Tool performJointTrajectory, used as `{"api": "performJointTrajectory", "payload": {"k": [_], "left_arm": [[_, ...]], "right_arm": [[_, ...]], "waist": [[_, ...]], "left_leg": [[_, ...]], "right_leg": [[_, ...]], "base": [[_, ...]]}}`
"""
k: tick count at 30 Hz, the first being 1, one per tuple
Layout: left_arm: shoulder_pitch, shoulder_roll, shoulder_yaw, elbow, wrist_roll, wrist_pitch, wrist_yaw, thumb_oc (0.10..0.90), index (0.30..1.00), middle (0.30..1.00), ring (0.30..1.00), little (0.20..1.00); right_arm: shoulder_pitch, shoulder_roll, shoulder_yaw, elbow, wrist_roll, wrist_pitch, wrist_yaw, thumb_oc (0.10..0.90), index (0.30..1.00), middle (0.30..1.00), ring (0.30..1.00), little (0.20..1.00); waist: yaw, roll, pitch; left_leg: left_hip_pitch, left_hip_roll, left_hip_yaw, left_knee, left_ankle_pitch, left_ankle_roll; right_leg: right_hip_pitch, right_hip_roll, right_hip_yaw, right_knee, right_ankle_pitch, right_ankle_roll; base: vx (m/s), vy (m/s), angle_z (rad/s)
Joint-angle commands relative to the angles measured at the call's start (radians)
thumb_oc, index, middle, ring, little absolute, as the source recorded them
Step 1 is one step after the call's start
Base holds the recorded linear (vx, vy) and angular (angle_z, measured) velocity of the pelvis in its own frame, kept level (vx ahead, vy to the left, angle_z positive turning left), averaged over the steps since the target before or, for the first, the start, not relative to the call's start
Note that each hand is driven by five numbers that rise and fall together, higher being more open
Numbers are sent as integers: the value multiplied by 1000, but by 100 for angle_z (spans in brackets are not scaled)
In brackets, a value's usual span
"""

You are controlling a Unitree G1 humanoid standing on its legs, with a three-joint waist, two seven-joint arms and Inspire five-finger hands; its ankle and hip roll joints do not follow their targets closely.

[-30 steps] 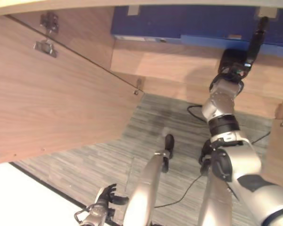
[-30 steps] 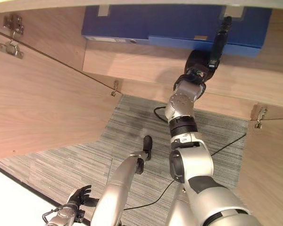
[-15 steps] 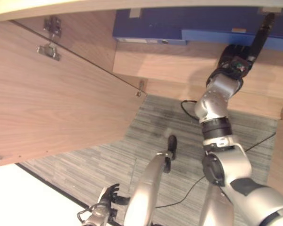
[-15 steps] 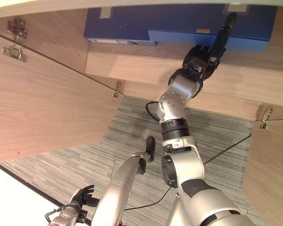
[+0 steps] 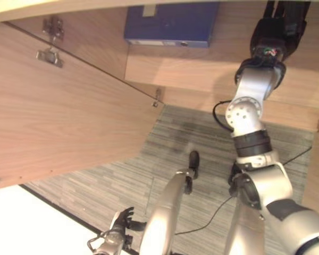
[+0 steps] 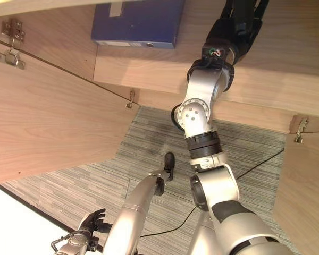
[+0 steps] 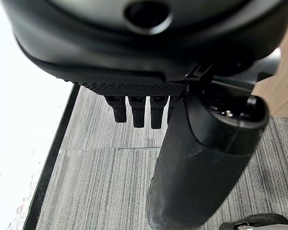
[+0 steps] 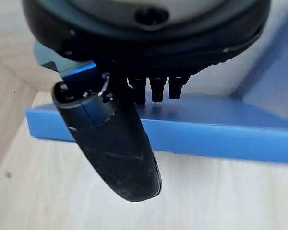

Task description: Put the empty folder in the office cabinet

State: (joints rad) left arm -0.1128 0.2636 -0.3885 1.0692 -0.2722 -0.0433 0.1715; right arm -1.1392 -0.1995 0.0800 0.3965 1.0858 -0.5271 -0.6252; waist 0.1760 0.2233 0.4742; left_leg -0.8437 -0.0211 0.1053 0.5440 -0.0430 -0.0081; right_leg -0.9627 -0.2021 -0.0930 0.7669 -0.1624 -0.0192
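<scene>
A dark blue folder (image 5: pixel 167 24) stands at the back of the wooden cabinet shelf (image 5: pixel 202 69). My right hand (image 5: pixel 279 26) reaches up into the cabinet to the right of it, its fingers cut off by the view's top edge. The right wrist view has a lighter blue folder (image 8: pixel 206 134) tipped up off the pale shelf board, just past my straight fingers (image 8: pixel 156 91) and thumb (image 8: pixel 115 148), which do not curl round it. More blue (image 8: pixel 273 72) rises beside it. My left hand (image 5: pixel 116 239) hangs low over the carpet, fingers relaxed.
The cabinet's left door (image 5: pixel 58 117) swings wide open with metal hinges (image 5: pixel 49 53) on it. The right door (image 6: pixel 303 175) stands open too. Grey striped carpet (image 5: pixel 122 186) lies below, with a white floor area (image 5: pixel 21 223) at the lower left.
My right hand has moved up and deeper into the cabinet. The lighter blue folder that lay in front of it has tipped up and left the eye views.
</scene>
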Motion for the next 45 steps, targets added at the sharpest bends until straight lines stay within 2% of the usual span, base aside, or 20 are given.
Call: {"api": "performJointTrajectory", "payload": {"k": [1, 3, 5, 8, 11, 17, 24, 31, 37, 45], "left_arm": [[103, 62, -1, 56, -36, 33, 49, 800, 900, 900, 900, 900], [109, 68, -6, 41, -49, 23, 51, 800, 900, 900, 900, 900], [96, 72, -12, 34, -63, 17, 48, 800, 900, 900, 900, 900], [79, 74, -7, 43, -64, 17, 49, 800, 900, 900, 900, 900], [50, 61, 1, 83, -55, 28, 58, 800, 900, 900, 900, 900], [23, 34, 9, 101, -59, 39, 83, 800, 900, 900, 900, 900], [11, 26, 9, 98, -60, 48, 104, 800, 900, 900, 900, 900], [3, 12, 11, 101, -78, 58, 117, 800, 900, 900, 900, 900], [12, 1, 32, 103, -57, 72, 134, 800, 900, 900, 900, 900], [20, -4, 66, 129, -24, 77, 158, 800, 900, 900, 900, 900]], "right_arm": [[-103, -50, 148, -142, -222, 99, 23, 800, 900, 900, 900, 900], [-114, -49, 156, -67, -200, 115, 28, 800, 900, 900, 900, 900], [-134, -64, 144, 92, -159, 133, 27, 800, 900, 900, 900, 900], [-122, -58, 138, 168, -128, 150, 42, 800, 900, 900, 900, 900], [-49, 0, 133, 258, -62, 161, 67, 800, 900, 900, 900, 900], [59, 84, 151, 290, 14, 159, 83, 800, 900, 900, 900, 900], [117, 124, 190, 299, 40, 177, 87, 800, 900, 900, 900, 900], [154, 144, 220, 199, 53, 127, 77, 800, 900, 900, 900, 900], [278, 141, 329, -7, -34, 134, 83, 800, 900, 900, 900, 900], [348, 82, 404, -229, -156, 129, 92, 800, 900, 900, 900, 900]], "waist": [[-24, -28, -19], [-25, -31, -15], [-26, -33, -14], [-27, -35, -8], [-38, -42, 5], [-52, -51, 28], [-61, -55, 39], [-71, -67, 45], [-86, -80, 45], [-102, -100, 46]], "left_leg": [[-29, -34, 36, -24, -63, 53], [-30, -31, 37, -21, -63, 53], [-28, -31, 35, -23, -63, 52], [-26, -30, 32, -26, -61, 50], [-26, -27, 35, -27, -59, 48], [-31, -24, 39, -33, -53, 46], [-31, -23, 42, -39, -51, 47], [-27, -21, 44, -48, -47, 45], [-31, -16, 41, -58, -38, 43], [-44, -7, 41, -61, -33, 41]], "right_leg": [[71, 23, 19, -20, -22, 34], [68, 24, 20, -19, -20, 33], [72, 25, 20, -22, -20, 33], [75, 25, 18, -24, -21, 32], [73, 28, 17, -28, -18, 30], [62, 31, 18, -32, -11, 29], [58, 33, 15, -33, -5, 28], [60, 35, 12, -41, 1, 28], [56, 37, 5, -52, 11, 27], [46, 40, -2, -59, 21, 28]], "base": [[0, 0, 0], [-6, -3, -2], [0, 0, 0], [-1, -6, -1], [-18, -7, -4], [-18, -9, -5], [0, 0, 0], [0, 0, 0], [0, 0, 0], [0, 0, 0]]}}
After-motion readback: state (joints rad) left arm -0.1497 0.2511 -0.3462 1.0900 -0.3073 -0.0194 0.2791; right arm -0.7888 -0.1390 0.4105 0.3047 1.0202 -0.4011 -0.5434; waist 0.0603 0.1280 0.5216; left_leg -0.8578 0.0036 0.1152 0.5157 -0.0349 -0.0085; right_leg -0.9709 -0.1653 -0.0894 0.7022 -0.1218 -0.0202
